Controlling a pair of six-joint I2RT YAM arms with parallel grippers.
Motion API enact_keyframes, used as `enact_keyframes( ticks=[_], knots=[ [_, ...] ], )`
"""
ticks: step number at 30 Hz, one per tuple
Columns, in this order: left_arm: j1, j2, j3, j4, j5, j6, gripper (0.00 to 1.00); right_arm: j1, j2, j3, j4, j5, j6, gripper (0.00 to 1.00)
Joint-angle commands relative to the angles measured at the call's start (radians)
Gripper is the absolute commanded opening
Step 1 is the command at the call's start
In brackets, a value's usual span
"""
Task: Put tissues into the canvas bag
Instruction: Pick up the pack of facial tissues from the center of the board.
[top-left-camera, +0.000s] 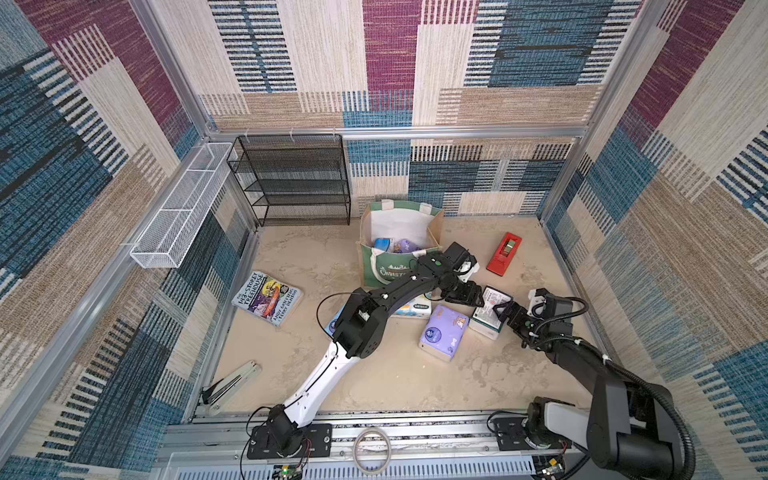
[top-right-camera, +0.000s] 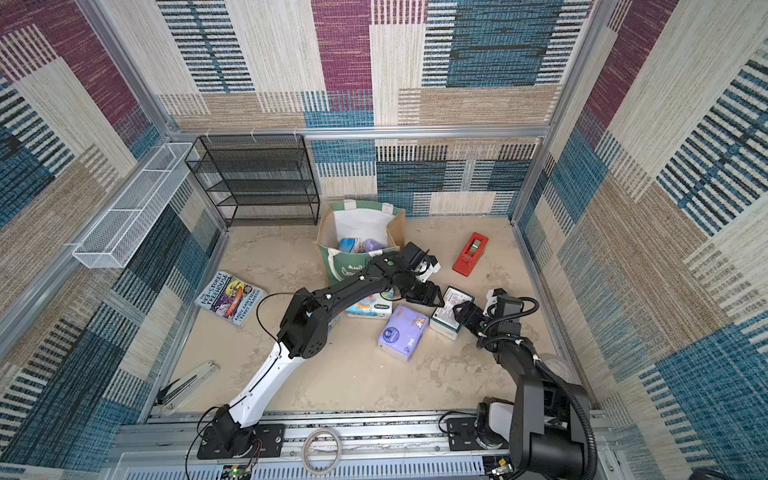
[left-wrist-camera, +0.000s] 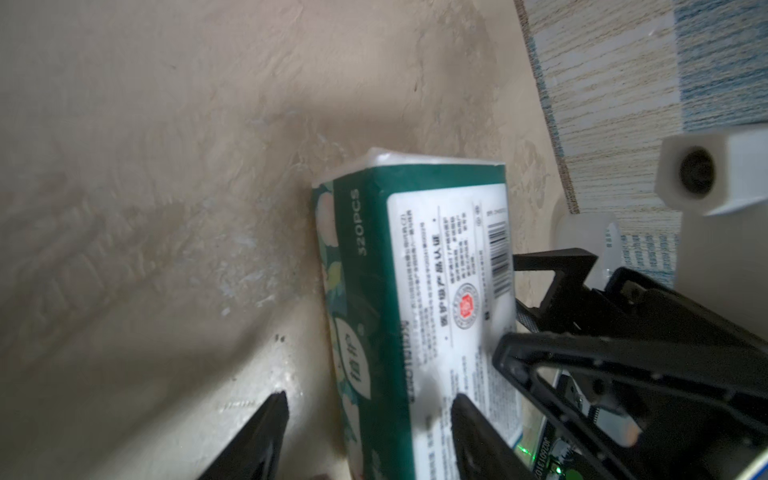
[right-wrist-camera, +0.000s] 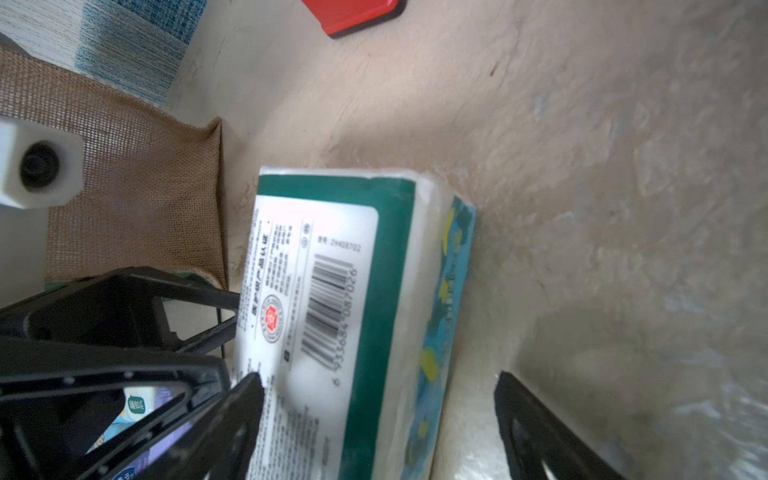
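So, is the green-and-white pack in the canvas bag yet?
No, the green-and-white pack lies on the table, outside the canvas bag.

**Glossy film, coarse jute, matt tabletop**

The green-and-white tissue pack is gleaming in slick plastic film, and the lilac pack is shining likewise. The canvas bag is showing coarse, open-weave jute on its side. The beige tabletop is looking matt and rough. By its far left corner the black shelf is showing fine metal mesh.
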Motion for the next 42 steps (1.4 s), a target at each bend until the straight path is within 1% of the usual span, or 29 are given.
enact_keyframes(
  ticks=[1,13,22,27,30,34,37,42],
  knots=[
    [0.001,0.018,0.018,-0.049,-0.029,-0.009,0.66,-0.001,0.015,-0.019,0.094,-0.051,0.030,0.87],
    [0.012,0.027,0.004,-0.076,-0.057,-0.026,0.62,-0.004,0.018,-0.082,0.207,-0.110,0.070,0.87],
    [0.017,0.025,-0.012,-0.078,-0.051,-0.024,0.62,-0.005,0.073,-0.082,0.317,-0.173,0.090,0.85],
    [0.014,0.017,-0.007,-0.077,-0.036,-0.023,0.62,-0.006,0.077,-0.071,0.348,-0.202,0.091,0.80],
    [0.013,0.000,-0.013,-0.056,-0.021,-0.031,0.62,-0.005,0.074,-0.071,0.364,-0.222,0.091,0.72],
    [0.011,-0.035,-0.031,-0.012,0.000,-0.046,0.63,-0.005,0.079,-0.064,0.370,-0.250,0.087,0.64],
    [0.007,-0.059,-0.032,-0.003,0.002,-0.046,0.64,-0.006,0.078,-0.054,0.362,-0.248,0.085,0.56],
    [0.004,-0.101,-0.040,0.013,0.001,-0.048,0.65,-0.005,0.063,-0.025,0.312,-0.242,0.060,0.47]
  ],
)
